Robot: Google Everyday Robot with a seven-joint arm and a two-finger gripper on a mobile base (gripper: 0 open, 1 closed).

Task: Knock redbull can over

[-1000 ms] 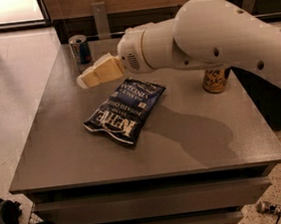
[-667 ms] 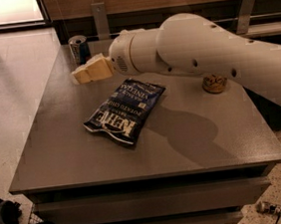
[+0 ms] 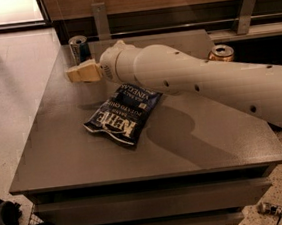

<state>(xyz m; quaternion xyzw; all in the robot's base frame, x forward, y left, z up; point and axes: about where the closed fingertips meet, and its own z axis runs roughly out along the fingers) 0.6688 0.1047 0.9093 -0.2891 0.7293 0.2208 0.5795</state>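
The redbull can (image 3: 79, 47), slim and blue-and-silver with a silver top, stands upright at the back left corner of the grey table (image 3: 219, 141). My gripper (image 3: 73, 74) has beige fingers spread apart and holds nothing. It hovers just in front of the can, a little below its base in the view, and is apart from it. The white arm (image 3: 193, 81) reaches across the table from the right.
A dark blue chip bag (image 3: 123, 114) lies flat in the middle of the table, under the arm. A wider gold can (image 3: 221, 53) stands at the back right, partly hidden by the arm. A wooden wall with metal brackets runs behind the table. The floor lies to the left.
My gripper has moved left and toward the back of the table, closer to the redbull can. The can, the chip bag and the gold can have not moved.
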